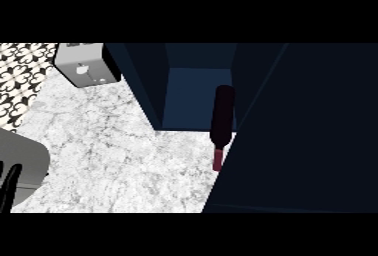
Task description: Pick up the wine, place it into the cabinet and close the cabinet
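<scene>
Head view: left hand (10, 186) shows only as dark fingers at the lower left edge, on a grey forearm; fingers look straight and relaxed, holding nothing. Right hand does not show. Wine (221, 122) is a dark bottle well off to the right of the left hand and further up, body inside the cabinet (198, 85) opening, reddish neck end pointing down out over the white marble worktop (111, 150). Bottle sits right at the edge of the dark cabinet door (310, 130), which stands open and fills the right side. Can't tell whether bottle stands or lies. Toaster (85, 65), grey and boxy, is up above the hand, left of the cabinet.
</scene>
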`<act>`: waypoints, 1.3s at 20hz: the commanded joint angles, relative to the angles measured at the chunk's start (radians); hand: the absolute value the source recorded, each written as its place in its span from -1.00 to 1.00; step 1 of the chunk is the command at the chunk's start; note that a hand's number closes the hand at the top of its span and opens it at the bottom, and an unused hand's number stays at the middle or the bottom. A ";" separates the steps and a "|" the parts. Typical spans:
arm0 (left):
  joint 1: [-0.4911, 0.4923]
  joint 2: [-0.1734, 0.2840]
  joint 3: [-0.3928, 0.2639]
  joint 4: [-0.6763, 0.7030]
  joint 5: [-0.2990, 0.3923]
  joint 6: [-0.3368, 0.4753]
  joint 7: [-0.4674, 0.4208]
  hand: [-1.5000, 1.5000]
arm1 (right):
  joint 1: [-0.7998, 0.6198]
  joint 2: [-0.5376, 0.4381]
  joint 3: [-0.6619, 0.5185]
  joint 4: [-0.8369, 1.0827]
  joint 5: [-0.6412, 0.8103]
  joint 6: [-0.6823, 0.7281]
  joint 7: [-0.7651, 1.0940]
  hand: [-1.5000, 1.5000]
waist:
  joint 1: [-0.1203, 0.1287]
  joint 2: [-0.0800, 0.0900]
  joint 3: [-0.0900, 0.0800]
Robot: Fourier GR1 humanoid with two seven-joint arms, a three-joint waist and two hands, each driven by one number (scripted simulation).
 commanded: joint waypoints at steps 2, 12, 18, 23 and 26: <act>0.126 0.042 0.131 0.003 0.063 -0.146 -0.029 -1.00 | -0.126 0.037 0.181 -0.030 0.170 -0.124 0.081 1.00 | 0.004 -0.001 -0.001; 0.238 0.058 0.339 0.011 0.142 -0.339 -0.003 -1.00 | -0.546 0.039 0.260 0.294 0.271 -0.475 0.059 1.00 | 0.011 0.004 0.000; 0.246 0.060 0.442 0.011 0.200 -0.399 0.051 -1.00 | -0.829 0.039 0.111 0.524 0.168 -0.563 0.042 1.00 | 0.016 0.007 0.001; 0.222 0.038 0.463 0.090 0.228 -0.484 0.065 -1.00 | -0.944 0.039 -0.040 0.774 0.091 -0.504 -0.094 1.00 | 0.013 0.013 0.001; 0.214 0.023 0.450 0.016 0.192 -0.409 0.122 -1.00 | -0.979 0.039 -0.051 0.871 0.112 -0.499 -0.162 1.00 | 0.001 0.013 0.003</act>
